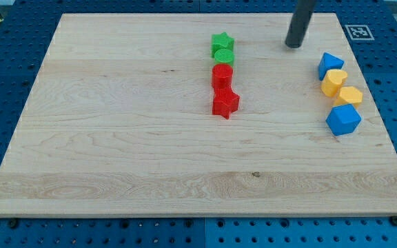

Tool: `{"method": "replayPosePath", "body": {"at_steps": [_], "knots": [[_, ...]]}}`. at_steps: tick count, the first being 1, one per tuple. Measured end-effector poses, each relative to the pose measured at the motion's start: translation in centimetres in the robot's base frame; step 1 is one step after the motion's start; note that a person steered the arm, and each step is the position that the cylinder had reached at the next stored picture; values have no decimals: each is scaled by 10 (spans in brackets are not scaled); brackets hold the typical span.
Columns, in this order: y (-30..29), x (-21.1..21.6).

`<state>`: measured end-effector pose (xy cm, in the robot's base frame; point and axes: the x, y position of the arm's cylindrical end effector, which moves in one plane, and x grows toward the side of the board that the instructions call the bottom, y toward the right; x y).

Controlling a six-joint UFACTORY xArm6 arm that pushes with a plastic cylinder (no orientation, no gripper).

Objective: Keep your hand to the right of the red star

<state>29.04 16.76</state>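
The red star (pixel 225 102) lies near the middle of the wooden board, at the bottom of a short column of blocks. Above it sit a red round block (pixel 222 74), a green round block (pixel 222 56) and a green star (pixel 222 43). My tip (pixel 293 45) touches the board near the view's top, to the right of the red star and well above it, apart from every block. It stands between the column and the group of blocks at the right.
At the view's right stand a blue block (pixel 329 65), a yellow heart (pixel 333 81), a yellow block (pixel 349 96) and a blue block (pixel 342 120), close to the board's right edge (pixel 384 124). A marker tag (pixel 356 32) sits off the top right corner.
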Motion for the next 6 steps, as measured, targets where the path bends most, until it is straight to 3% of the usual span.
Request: {"method": "replayPosePath", "body": {"at_steps": [2, 5, 6], "knots": [[-54, 29], [-54, 150], [-54, 167]]}}
